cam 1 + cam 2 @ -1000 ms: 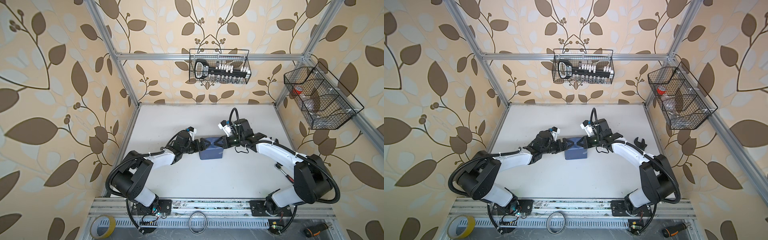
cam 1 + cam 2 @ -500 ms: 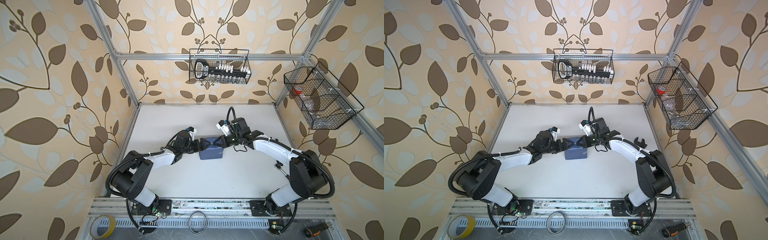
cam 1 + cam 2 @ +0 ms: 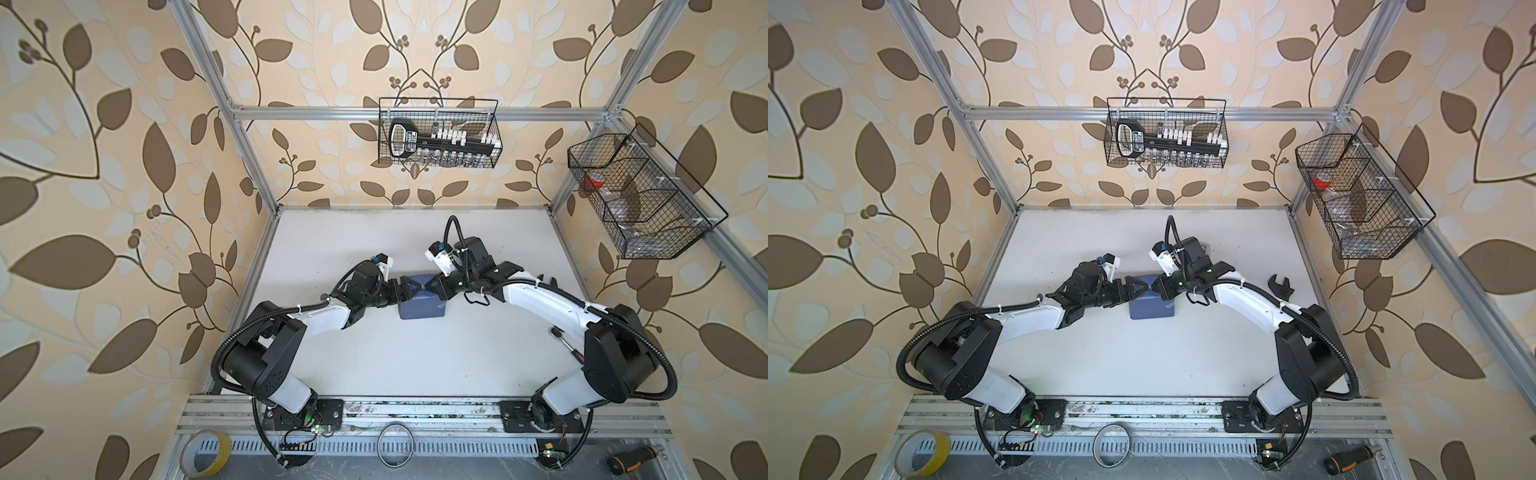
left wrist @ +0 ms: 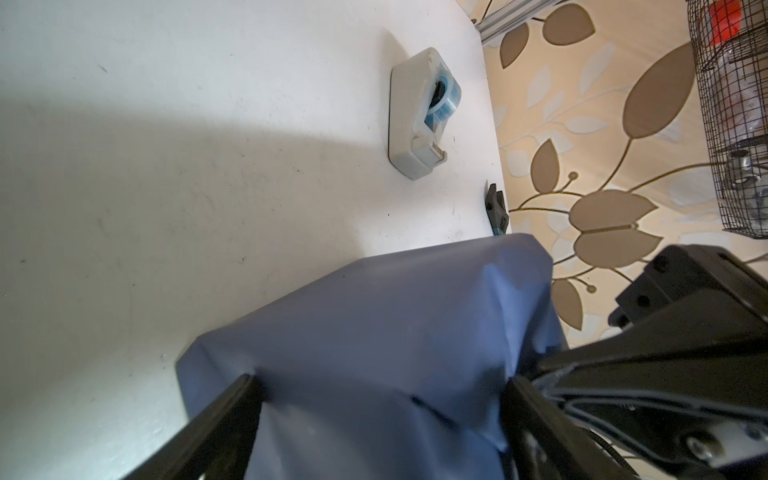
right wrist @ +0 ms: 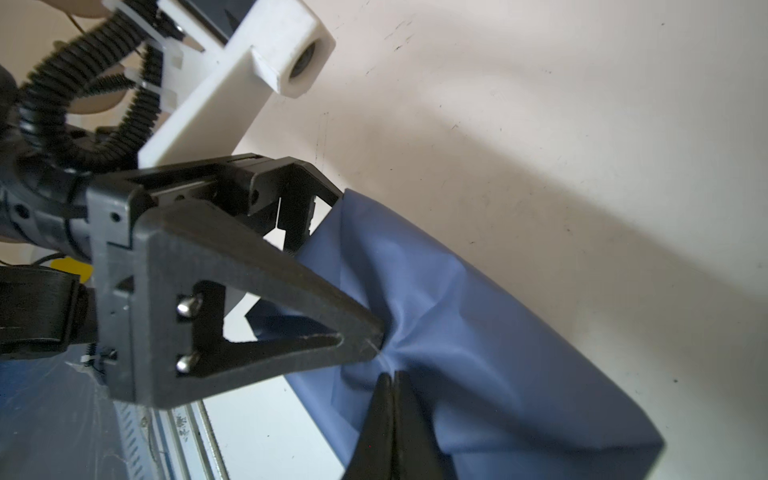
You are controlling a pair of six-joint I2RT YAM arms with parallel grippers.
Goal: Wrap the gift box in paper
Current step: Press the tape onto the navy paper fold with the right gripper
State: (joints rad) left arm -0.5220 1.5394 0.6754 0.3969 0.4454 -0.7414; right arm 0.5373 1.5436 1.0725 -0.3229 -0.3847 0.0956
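Black fingers of my left gripper (image 4: 380, 384) are spread wide astride the paper (image 4: 374, 324), and my right gripper (image 5: 388, 386) is closed, its tips on a pucker. Slate-blue and creased, the paper forms a boxy parcel in the middle of the table (image 3: 415, 365). The back wire basket (image 3: 457, 100) holds a black tool rack (image 3: 440, 143), and the side basket (image 3: 648, 245) holds something red (image 3: 596, 180).

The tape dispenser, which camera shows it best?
The left wrist view: the grey tape dispenser lies whole, close and uncovered on the white table. The right wrist view misses it, and in both top views I cannot make it out.
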